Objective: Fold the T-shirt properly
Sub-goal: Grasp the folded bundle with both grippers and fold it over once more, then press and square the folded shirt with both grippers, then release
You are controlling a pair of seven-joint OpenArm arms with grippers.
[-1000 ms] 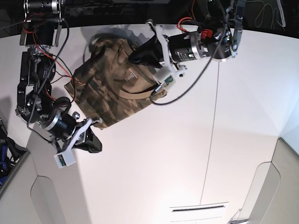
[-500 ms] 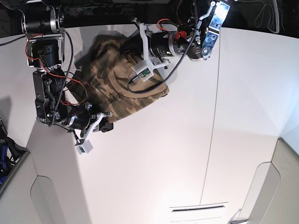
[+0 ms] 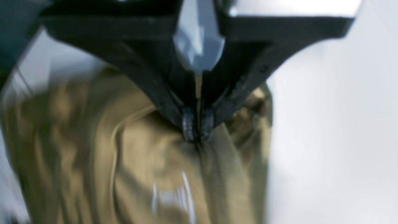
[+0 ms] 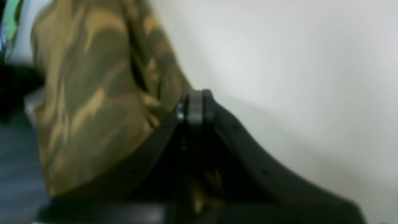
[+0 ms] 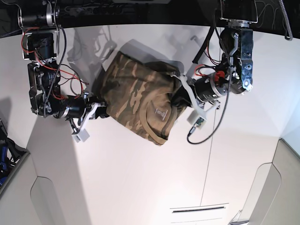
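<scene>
The camouflage T-shirt point(image 5: 136, 96) hangs bunched between my two grippers over the white table point(image 5: 140, 178), its collar and small pale mark facing the front. In the base view my left gripper point(image 5: 177, 97) grips its right side and my right gripper point(image 5: 101, 110) holds its left edge. The left wrist view shows the left gripper point(image 3: 197, 126) shut, pinching a fold of the T-shirt point(image 3: 140, 161). In the right wrist view the right gripper point(image 4: 194, 107) is shut at the edge of the T-shirt point(image 4: 93, 109); both wrist views are blurred.
A thin seam point(image 5: 213, 140) runs across the table right of the shirt. A narrow slot point(image 5: 199, 209) lies near the front edge. The table's left edge point(image 5: 29, 140) drops to a dark floor. Loose red and black cables point(image 5: 65, 84) hang by the right arm.
Both arms swung with the shirt. The left gripper went from the back down to the shirt's right side, the right gripper came down at its left edge, and the shirt shifted rightward and forward.
</scene>
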